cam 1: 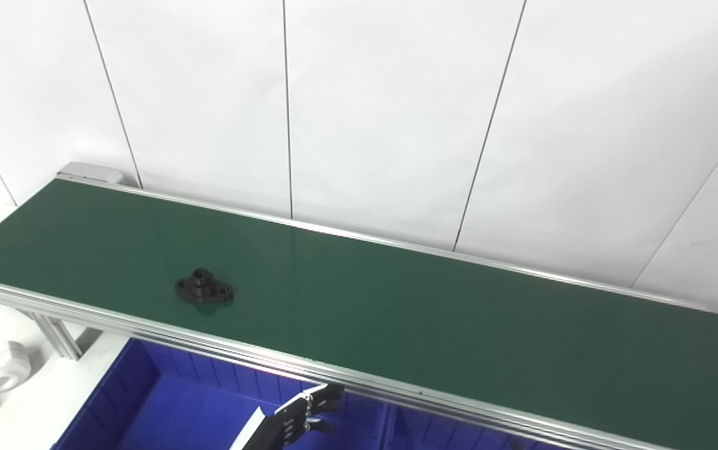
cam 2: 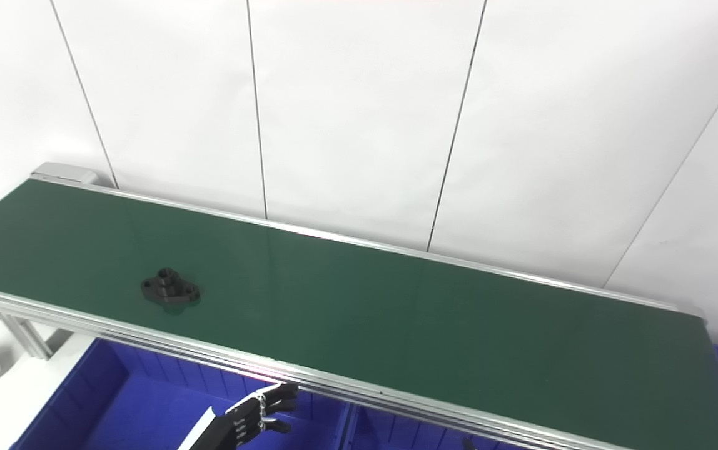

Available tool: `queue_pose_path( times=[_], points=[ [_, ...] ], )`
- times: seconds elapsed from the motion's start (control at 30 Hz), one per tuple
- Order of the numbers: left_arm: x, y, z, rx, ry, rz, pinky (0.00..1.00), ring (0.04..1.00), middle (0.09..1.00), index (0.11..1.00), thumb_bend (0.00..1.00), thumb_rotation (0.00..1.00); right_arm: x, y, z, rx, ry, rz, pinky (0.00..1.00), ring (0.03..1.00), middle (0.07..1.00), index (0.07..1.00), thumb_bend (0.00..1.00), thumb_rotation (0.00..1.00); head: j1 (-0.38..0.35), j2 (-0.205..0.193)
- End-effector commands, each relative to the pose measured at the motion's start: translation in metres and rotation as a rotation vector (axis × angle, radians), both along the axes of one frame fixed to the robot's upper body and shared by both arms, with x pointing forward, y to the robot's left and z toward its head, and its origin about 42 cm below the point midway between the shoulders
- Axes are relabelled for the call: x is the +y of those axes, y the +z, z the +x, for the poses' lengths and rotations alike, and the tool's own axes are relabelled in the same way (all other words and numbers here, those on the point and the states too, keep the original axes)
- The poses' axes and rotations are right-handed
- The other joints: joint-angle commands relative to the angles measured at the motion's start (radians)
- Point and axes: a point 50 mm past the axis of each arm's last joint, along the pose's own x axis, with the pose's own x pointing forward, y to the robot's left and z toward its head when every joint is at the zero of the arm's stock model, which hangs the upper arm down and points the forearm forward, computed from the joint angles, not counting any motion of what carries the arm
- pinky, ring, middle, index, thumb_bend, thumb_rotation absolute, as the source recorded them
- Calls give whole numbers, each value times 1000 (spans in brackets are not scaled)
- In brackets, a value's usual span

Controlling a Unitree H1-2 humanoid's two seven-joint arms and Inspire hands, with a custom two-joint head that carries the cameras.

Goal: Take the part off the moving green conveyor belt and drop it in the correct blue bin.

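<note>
While black part rides belt, left hand hangs below, apart.

Belt: open green surface, bare on every side of the part; open air above it.
Part: lone obstacle on the belt, toward its left end, nearer the front rail than the back.
Front rail: aluminium edge between the bin and the belt.
Left hand: low over the bin, just below the front rail, fingers spread.
Wall: closes off the belt's far side.
</note>
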Motion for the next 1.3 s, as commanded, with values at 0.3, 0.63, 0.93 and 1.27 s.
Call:
queue_pose_path(
  times=[0.3, 0.63, 0.93, 1.27],
  points=[
    [0, 4, 6, -46, -4, -8, 680, 834, 867, 824, 941, 372, -3, 16, 5, -104, -3, 32, 1000, 994, 995, 1000, 757, 706, -17, -30],
    [-1, 4, 10, -49, -7, 2, 705, 838, 862, 826, 933, 371, -8, 41, 16, -213, -11, 57, 1000, 971, 978, 1000, 738, 653, -27, -40],
    [-2, 4, 14, -53, 1, 10, 696, 826, 859, 821, 941, 368, -11, 90, 33, -374, 21, 53, 979, 970, 974, 1000, 726, 656, -42, -43],
    [-3, 4, 15, -55, 1, -3, 683, 839, 875, 830, 938, 358, -15, 123, 70, -444, 55, -58, 911, 929, 948, 1000, 747, 722, -42, -49]
  ],
)
